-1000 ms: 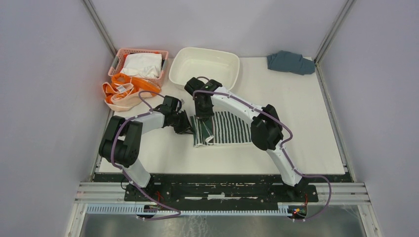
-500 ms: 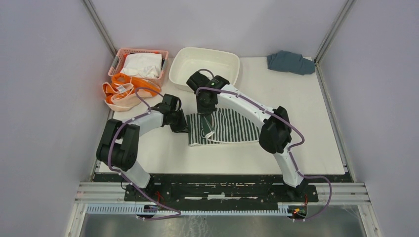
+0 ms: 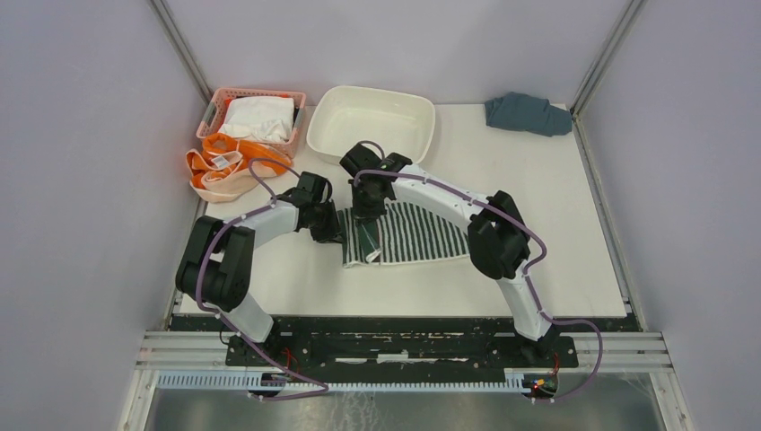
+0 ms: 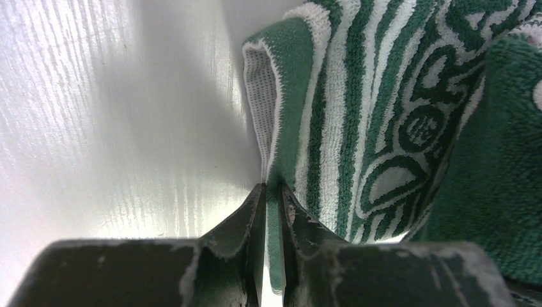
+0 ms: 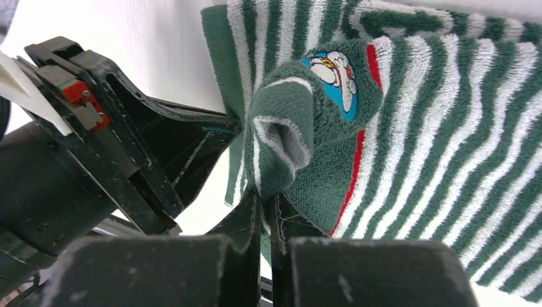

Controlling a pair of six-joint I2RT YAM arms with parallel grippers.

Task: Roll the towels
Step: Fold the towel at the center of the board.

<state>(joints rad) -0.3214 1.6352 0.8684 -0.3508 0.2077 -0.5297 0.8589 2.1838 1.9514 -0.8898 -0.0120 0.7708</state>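
Left wrist view shows my left gripper (image 4: 271, 198) nipped almost shut on just the thin hem of the striped towel (image 4: 358, 115), and my right gripper (image 5: 265, 208) is likewise clamped tight on a bunched fold of it. That towel lies in the middle of the table (image 3: 556, 224), its left end gathered between my 2 grippers, the rest flat to the right. The orange towel (image 3: 224, 171) sits heaped at the far left, unrolled. My worry is that so little cloth in the left pinch may slip out under tension. The 2 grippers are also close enough to knock together, and uneven pulling could skew the roll or drag the whole towel.
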